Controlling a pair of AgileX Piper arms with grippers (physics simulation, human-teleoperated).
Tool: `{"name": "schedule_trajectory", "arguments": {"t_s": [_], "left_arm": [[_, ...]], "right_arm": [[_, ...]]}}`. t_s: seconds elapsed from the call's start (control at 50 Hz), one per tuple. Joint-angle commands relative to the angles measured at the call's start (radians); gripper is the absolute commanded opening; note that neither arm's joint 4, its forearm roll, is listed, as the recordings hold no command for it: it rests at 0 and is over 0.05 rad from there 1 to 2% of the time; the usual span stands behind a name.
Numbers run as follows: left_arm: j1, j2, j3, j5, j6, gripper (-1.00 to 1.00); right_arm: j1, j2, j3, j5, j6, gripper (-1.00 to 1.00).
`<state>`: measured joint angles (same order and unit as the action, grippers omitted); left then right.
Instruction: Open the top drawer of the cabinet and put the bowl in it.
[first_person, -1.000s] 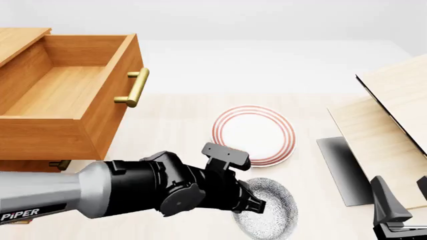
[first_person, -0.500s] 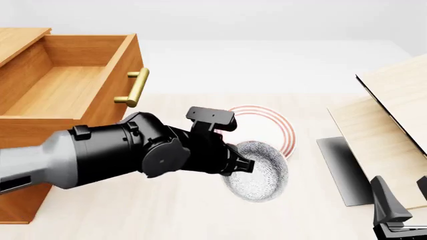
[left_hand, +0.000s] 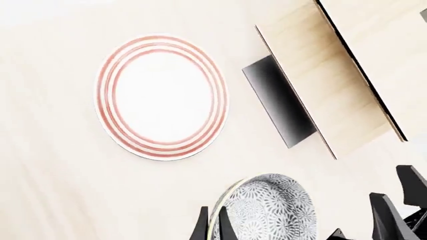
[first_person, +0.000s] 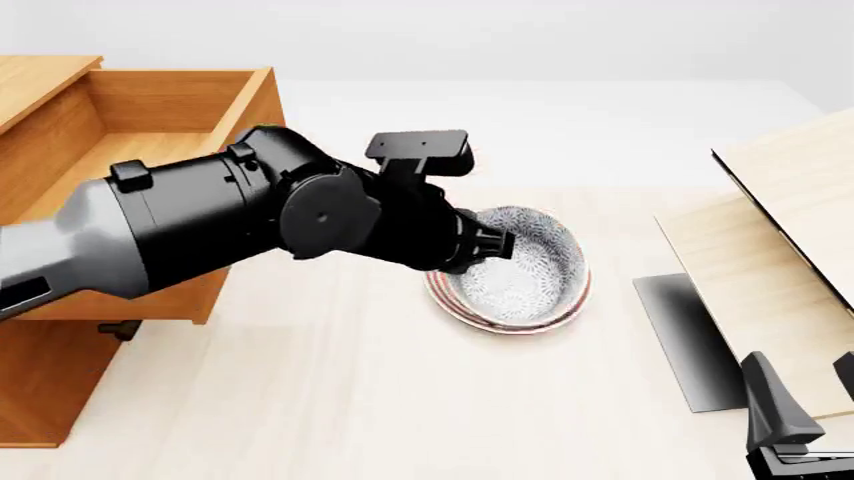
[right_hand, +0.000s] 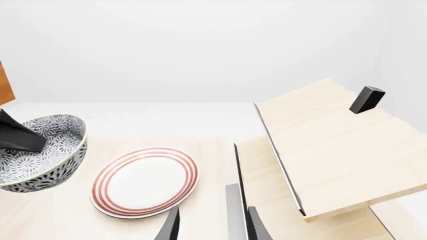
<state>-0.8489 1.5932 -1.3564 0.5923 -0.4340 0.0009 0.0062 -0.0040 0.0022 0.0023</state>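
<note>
Since half a second ago, the left hand (first_person: 491, 243) has carried the bowl (first_person: 523, 267) up off the desk (first_person: 334, 380); the bowl now hangs in the air above the red-ringed plate (right_hand: 145, 181). Its fingers (left_hand: 201, 227) are closed on the bowl's rim. Left of it stands the cabinet (first_person: 40, 400), its top drawer (first_person: 147, 110) pulled open. Pale wooden furniture (first_person: 774, 230) stands at the right. The right hand (right_hand: 212, 225) stays low, slightly open and empty.

Front view looks down from behind; both wrist views share the plate (left_hand: 162, 96) with it.
</note>
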Motion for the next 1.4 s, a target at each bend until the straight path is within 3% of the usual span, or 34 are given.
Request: {"name": "schedule_trajectory", "arguments": {"t_s": [0.02, 0.14, 0.18, 0.52, 0.96, 1.14, 1.4], "left_arm": [[0.026, 0.028, -0.151, 0.107, 0.012, -1.0], [0.05, 0.048, -0.236, 0.177, 0.025, -1.0], [0.093, 0.048, -0.251, 0.203, 0.049, -1.0], [0.112, 0.097, -0.434, 0.313, 0.074, -1.0], [0.213, 0.156, -0.715, 0.484, 0.132, -1.0], [0.269, 0.14, -0.75, 0.508, 0.142, -1.0], [0.363, 0.045, -0.615, 0.44, 0.119, -1.0]], "right_arm": [[0.0, -0.001, 0.001, -0.001, -0.001, 1.0], [0.0, -0.001, 0.001, -0.001, -0.001, 1.0], [-0.001, -0.001, 0.001, -0.001, -0.001, 1.0], [0.0, -0.001, 0.001, -0.001, -0.001, 1.0], [0.0, -0.001, 0.001, -0.001, -0.001, 1.0], [0.0, -0.001, 0.001, -0.001, -0.001, 1.0], [0.0, -0.001, 0.001, -0.001, -0.001, 1.0]]}}
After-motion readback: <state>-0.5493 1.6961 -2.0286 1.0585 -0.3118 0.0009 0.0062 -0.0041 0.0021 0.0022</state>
